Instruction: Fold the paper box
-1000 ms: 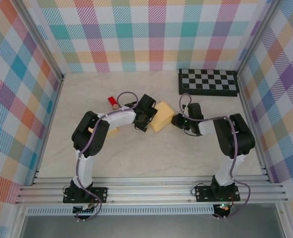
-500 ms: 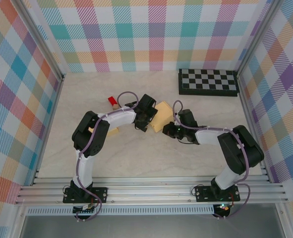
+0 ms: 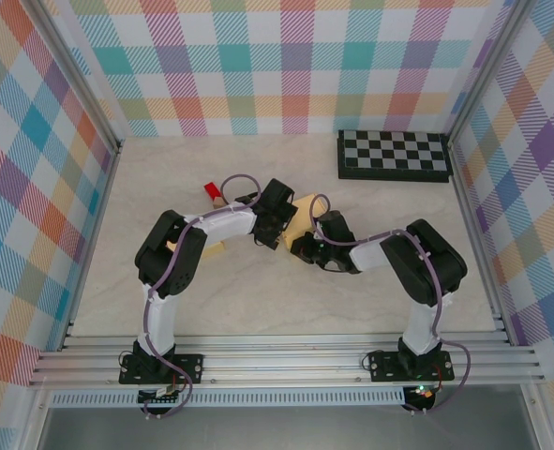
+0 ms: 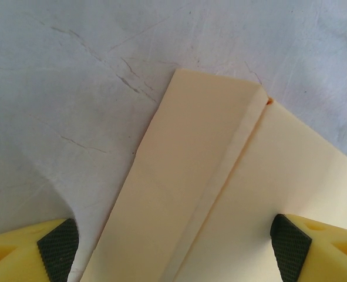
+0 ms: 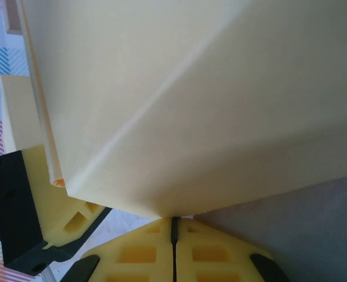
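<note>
The paper box (image 3: 305, 208) is a cream cardboard piece lying mid-table, partly folded, with a crease along one flap (image 4: 220, 176). My left gripper (image 3: 278, 225) stands open over its left side. In the left wrist view one pad (image 4: 59, 249) hangs over the table beside the flap edge and the other pad (image 4: 290, 247) over the box panel. My right gripper (image 3: 300, 248) is shut, and its tips (image 5: 173, 220) touch the underside of the box's lifted near edge (image 5: 191, 106). A left finger (image 5: 41, 194) shows beside that edge.
A black-and-white checkerboard (image 3: 394, 155) lies at the back right. A small red object (image 3: 212, 193) sits behind the left arm, and another cream piece (image 3: 213, 249) lies under that arm. Plaid walls and metal rails close in the table.
The right arm has swung left across the table, bringing its shut gripper from right of the box to the box's near edge. The left arm has stayed put.
</note>
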Controlling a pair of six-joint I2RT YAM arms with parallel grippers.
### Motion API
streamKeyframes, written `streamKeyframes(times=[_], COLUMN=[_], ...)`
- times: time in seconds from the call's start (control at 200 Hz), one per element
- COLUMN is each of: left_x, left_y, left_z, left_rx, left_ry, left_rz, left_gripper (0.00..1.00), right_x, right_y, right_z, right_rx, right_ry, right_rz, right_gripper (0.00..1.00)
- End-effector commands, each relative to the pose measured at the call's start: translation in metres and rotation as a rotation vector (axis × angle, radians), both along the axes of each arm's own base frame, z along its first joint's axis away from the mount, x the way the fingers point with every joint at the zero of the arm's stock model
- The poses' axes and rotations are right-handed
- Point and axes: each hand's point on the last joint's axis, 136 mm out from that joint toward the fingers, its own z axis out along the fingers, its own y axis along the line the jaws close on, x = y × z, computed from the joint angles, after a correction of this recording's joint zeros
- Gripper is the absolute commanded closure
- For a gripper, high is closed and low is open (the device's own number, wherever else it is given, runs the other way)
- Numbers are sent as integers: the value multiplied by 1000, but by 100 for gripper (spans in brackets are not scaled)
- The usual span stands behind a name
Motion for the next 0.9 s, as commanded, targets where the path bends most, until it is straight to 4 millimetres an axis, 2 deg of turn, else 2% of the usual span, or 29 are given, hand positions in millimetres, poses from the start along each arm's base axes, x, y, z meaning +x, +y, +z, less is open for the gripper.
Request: streamKeyframes(times=[0.0, 0.13, 0.155, 0.335, 0.705, 0.895], left_x=[-107, -111, -111, -114, -113, -111], left_y=[31, 29, 29, 24, 15, 19], left_z=[-105, -107, -107, -106, -100, -100], left_rx=[187, 179, 178, 165, 139, 146], left_ry=[415, 421, 419, 420, 417, 412], left_rz=[-86, -87, -88, -95, -110, -110], left_gripper=[13, 13, 13, 13, 13, 13], right_x=[40, 52, 51, 67, 81, 74], right_y=[15, 1, -4, -22, -22, -23], right_z=[24, 26, 20, 10, 0, -1], right_rx=[82, 44, 20, 6, 30, -1], right_ry=[-109, -129, -106, -73, -22, 7], right_rz=[-91, -190, -209, -321, -400, -378], right_gripper=[93, 93, 94, 94, 94, 94])
